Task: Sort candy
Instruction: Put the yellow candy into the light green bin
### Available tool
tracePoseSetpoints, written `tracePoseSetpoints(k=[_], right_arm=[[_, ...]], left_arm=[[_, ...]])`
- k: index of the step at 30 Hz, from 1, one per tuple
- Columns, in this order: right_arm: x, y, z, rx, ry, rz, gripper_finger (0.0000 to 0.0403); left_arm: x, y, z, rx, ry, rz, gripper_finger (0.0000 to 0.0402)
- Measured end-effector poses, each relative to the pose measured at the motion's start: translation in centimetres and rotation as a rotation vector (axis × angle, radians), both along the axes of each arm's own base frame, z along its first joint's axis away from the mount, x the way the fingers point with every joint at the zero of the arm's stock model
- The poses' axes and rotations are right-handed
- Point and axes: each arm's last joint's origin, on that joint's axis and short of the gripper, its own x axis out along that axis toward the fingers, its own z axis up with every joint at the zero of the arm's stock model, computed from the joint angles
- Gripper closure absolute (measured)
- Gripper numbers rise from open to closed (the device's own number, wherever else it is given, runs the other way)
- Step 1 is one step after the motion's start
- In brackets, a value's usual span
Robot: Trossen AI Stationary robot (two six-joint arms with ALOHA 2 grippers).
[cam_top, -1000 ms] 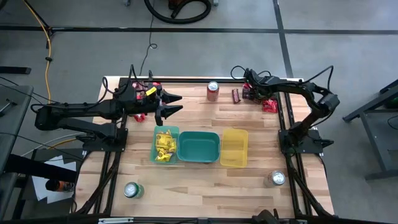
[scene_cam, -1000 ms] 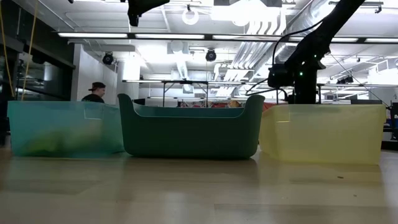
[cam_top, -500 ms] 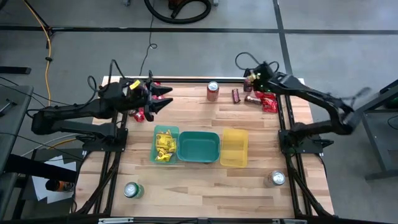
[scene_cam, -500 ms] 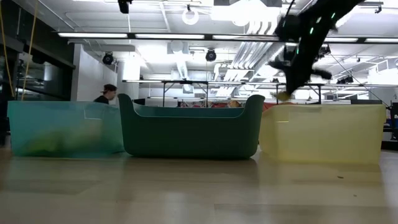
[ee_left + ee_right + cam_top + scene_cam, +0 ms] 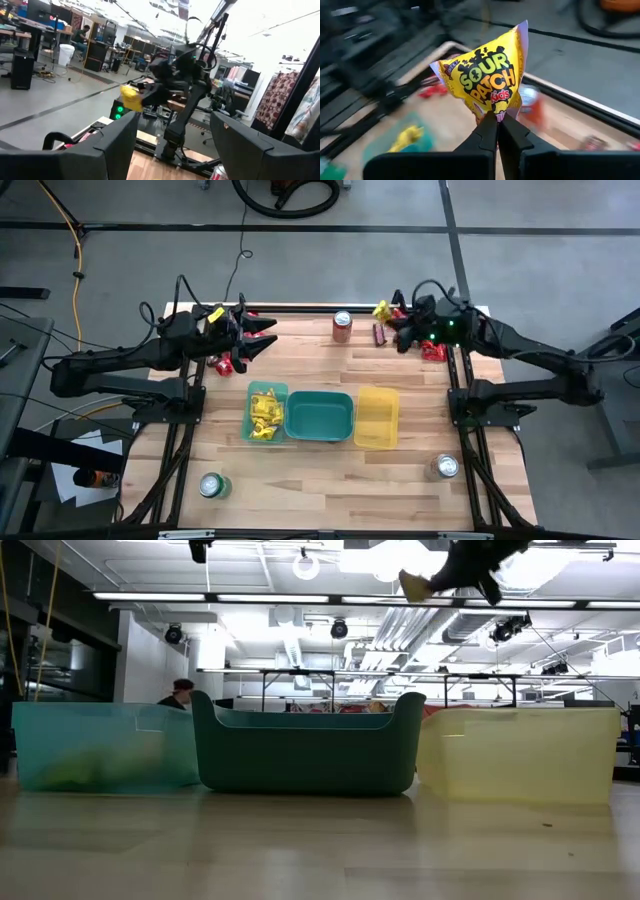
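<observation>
My right gripper (image 5: 392, 318) hangs high over the table's far right part, shut on a yellow candy packet (image 5: 485, 75), which also shows in the low view (image 5: 413, 585) and the high view (image 5: 381, 309). Red packets (image 5: 432, 348) and a brown bar (image 5: 379, 333) lie on the wood below it. My left gripper (image 5: 266, 340) is raised over the far left, open, with nothing between its fingers. More red packets (image 5: 229, 365) lie under it. Several yellow packets (image 5: 263, 412) lie in the pale green bin (image 5: 282, 390). My right gripper pinches the yellow packet's side edge between its two fingertips. The fingers come almost level from the table's right side. The packet sticks out beyond the fingertips toward the table's left, lifted clear of the table.
A teal bin (image 5: 320, 398) and a yellow bin (image 5: 377, 392) stand beside the pale green one, mid-table. A red can (image 5: 342, 326) stands at the far edge, a green can (image 5: 211, 485) near left, a silver can (image 5: 446, 467) near right. A person (image 5: 176, 692) is far behind.
My right gripper has risen from the candy pile at the far right, tipping from pointing down to nearly level, and has carried a yellow packet up, clear of the table. My left gripper drew back a little toward the far left, then kept still.
</observation>
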Motion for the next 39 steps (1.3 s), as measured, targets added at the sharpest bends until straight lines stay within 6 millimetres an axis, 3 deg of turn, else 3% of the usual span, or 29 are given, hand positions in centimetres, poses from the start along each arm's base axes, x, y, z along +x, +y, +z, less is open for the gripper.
tracePoseSetpoints(k=[12, 20, 27, 32, 39], right_arm=[[6.7, 4.9, 0.2, -0.211, -0.17, 0.439, 0.0402], [10.3, 6.9, -0.4, -0.354, -0.29, 0.561, 0.0403], [13.2, 7.5, -1.7, -0.376, -0.372, 0.622, 0.0403], [15.1, 7.6, -1.2, -0.396, -0.353, 0.68, 0.0403], [15.8, 7.5, -0.7, -0.413, -0.268, 0.734, 0.0403]], left_arm=[[0.0, 0.0, 0.0, -0.027, -0.003, -0.004, 0.0165], [0.1, -0.1, -0.1, -0.079, -0.011, -0.022, 0.0165], [2.6, -1.3, -1.7, -0.003, 0.093, -0.125, 0.0165], [4.5, -2.0, -2.9, 0.047, 0.141, -0.175, 0.0165], [5.0, -2.9, -3.2, 0.097, 0.143, -0.231, 0.0165]])
